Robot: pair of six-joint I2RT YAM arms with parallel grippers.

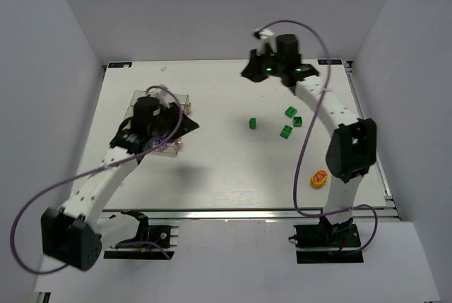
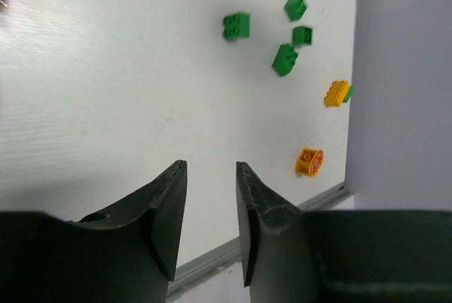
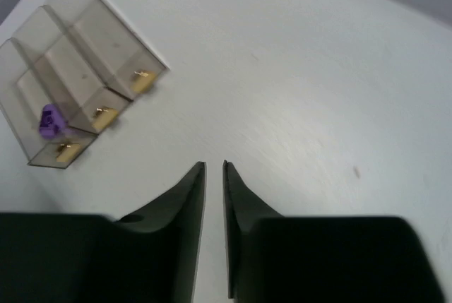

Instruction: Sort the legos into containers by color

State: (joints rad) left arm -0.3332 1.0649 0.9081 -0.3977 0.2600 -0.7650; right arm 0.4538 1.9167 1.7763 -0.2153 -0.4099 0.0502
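Note:
Several green legos (image 1: pixel 286 131) lie scattered right of the table's middle; the left wrist view shows them (image 2: pixel 236 25) far ahead. A yellow-orange lego (image 2: pixel 337 93) lies near the right edge with a bit of green beside it. The clear containers (image 1: pixel 180 99) stand at the left, partly under my left arm. In the right wrist view the containers (image 3: pixel 78 70) hold one purple lego (image 3: pixel 49 121) in an end box. My left gripper (image 2: pixel 212 164) hovers by the containers (image 1: pixel 192 125), narrowly open and empty. My right gripper (image 3: pixel 214 164) hangs at the back of the table (image 1: pixel 247 71), shut on nothing.
A round orange piece (image 1: pixel 319 179) lies near the right arm's base, also seen in the left wrist view (image 2: pixel 309 162). Grey walls stand close on the left, right and back. The table's metal rim (image 2: pixel 212 257) runs along its front edge.

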